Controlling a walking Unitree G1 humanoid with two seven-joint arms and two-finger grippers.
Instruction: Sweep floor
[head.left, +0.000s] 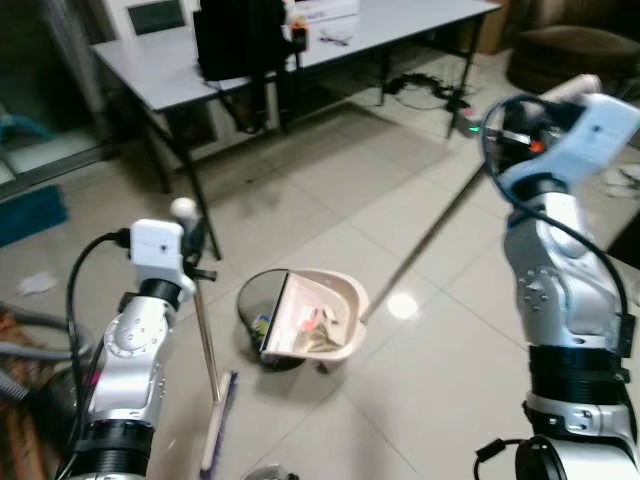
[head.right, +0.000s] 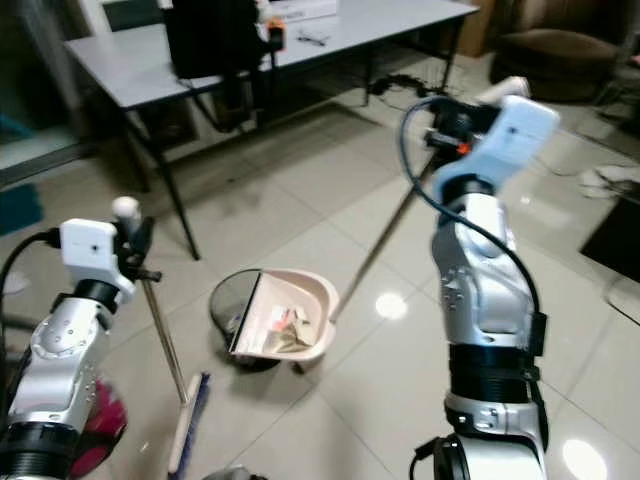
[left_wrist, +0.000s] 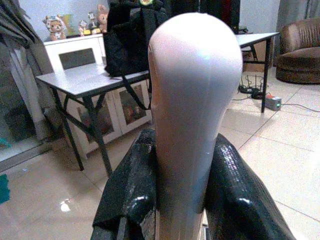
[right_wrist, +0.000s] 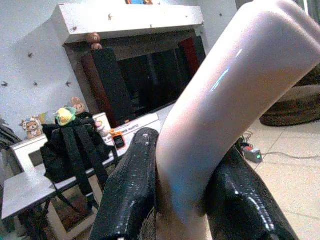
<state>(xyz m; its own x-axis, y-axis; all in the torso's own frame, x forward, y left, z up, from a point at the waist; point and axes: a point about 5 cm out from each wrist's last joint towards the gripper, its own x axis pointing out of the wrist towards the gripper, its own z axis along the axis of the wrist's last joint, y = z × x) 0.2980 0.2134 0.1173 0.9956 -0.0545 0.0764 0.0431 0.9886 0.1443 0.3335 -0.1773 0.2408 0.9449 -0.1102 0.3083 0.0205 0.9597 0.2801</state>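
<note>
The left gripper (left_wrist: 182, 200) is clamped on the rounded pale top of the broom handle (head.left: 205, 340). The left wrist view shows both black fingers (left_wrist: 132, 192) pressed against the handle's sides. In the left eye view the metal shaft runs down from the gripper, near upright, to the broom head (head.left: 218, 425), which rests on the tiled floor (head.left: 400, 390).

The right gripper (right_wrist: 182, 200) is clamped on the pale curved grip of the dustpan handle (head.left: 430, 235). The right wrist view shows the grip (right_wrist: 225, 110) seated between both fingers (right_wrist: 132, 190). The eye views show the long thin shaft slanting down from the raised right arm to the dustpan (head.left: 318, 315).

The pale pink dustpan is tilted up over a small dark trash bin (head.left: 258, 300), its open mouth facing the bin and overlapping the rim. Debris (head.left: 318, 325) lies inside the pan; the right eye view shows it as scraps gathered toward the lower wall.

The eye views show a grey table (head.left: 180, 70) on black legs beyond the bin, carrying a black bag (head.left: 240, 35). The left wrist view shows the same bag (left_wrist: 127, 42) hanging straps off the table edge, a white cabinet behind, and a brown armchair (left_wrist: 300, 50). The right wrist view adds a dark television (right_wrist: 150, 80) beneath a wall shelf and a soft toy (right_wrist: 65, 116) on top of the bag.
</note>
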